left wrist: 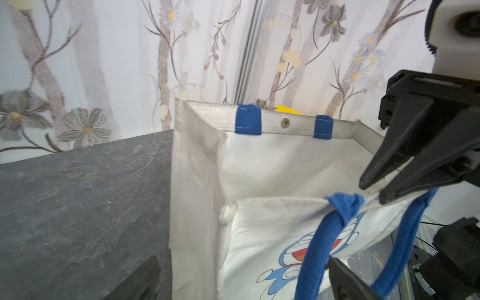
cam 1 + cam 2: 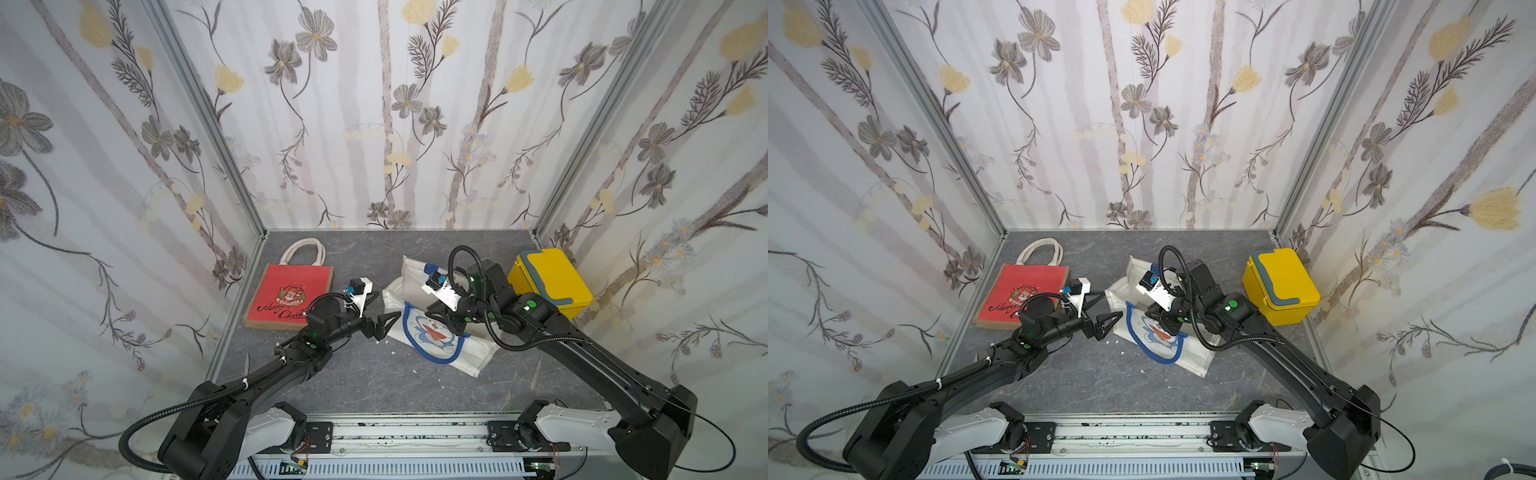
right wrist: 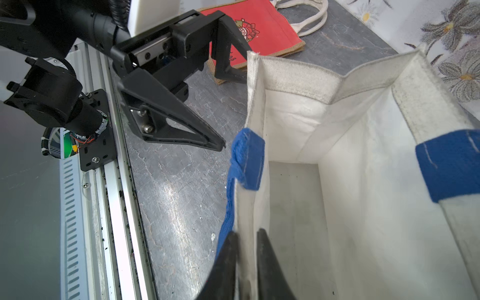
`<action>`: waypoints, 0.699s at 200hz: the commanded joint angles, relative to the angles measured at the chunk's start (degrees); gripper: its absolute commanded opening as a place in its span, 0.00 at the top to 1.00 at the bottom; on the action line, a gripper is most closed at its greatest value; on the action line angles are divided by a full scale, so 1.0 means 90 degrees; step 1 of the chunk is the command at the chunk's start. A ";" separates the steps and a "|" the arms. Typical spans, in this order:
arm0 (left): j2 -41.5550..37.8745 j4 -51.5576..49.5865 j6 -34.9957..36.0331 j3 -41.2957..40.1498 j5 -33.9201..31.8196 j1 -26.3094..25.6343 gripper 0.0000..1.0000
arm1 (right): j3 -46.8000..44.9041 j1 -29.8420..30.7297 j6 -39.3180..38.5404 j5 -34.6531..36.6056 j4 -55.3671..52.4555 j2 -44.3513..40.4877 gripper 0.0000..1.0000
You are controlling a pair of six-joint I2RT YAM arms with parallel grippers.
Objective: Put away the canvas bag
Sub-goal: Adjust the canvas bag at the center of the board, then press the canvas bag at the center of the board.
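Right end effector [image 3: 246, 231] astride canvas bag [image 3: 324, 124] rim — left end effector [image 3: 233, 114] agape.

We see a dark grey, marbled counter [image 2: 374, 382] closed in by flower-papered walls [image 2: 374, 104]. A red tote bag [image 2: 291, 297] [image 2: 1013, 299] lies flat on it, cream handles toward the back wall, with a Christmas wreath and script on its face. Well to the right of the tote stands a yellow box [image 2: 548, 282] [image 2: 1281, 286], lid down, with grey-blue trim. A metal rail [image 2: 415, 434] runs along the counter's front edge, nearer us than the tote.
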 commanded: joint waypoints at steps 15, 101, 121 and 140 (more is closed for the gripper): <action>0.0349 0.0458 0.0516 0.0196 0.0287 -0.0088 0.09 | -0.0230 0.0009 0.0136 0.0257 0.0293 -0.0279 0.58; 0.0919 -0.0325 0.0388 0.0734 0.0610 -0.0328 0.72 | -0.1270 -0.0147 0.0309 0.0993 0.1121 -0.0799 0.54; 0.0675 -0.0507 0.0275 0.0646 0.0617 -0.0459 0.83 | -0.1295 -0.0156 0.0373 0.1015 0.1231 -0.0982 0.53; 0.0477 -0.0492 0.0058 0.0504 0.0605 -0.0605 0.96 | -0.1336 -0.0157 0.0411 0.0999 0.1362 -0.1130 0.50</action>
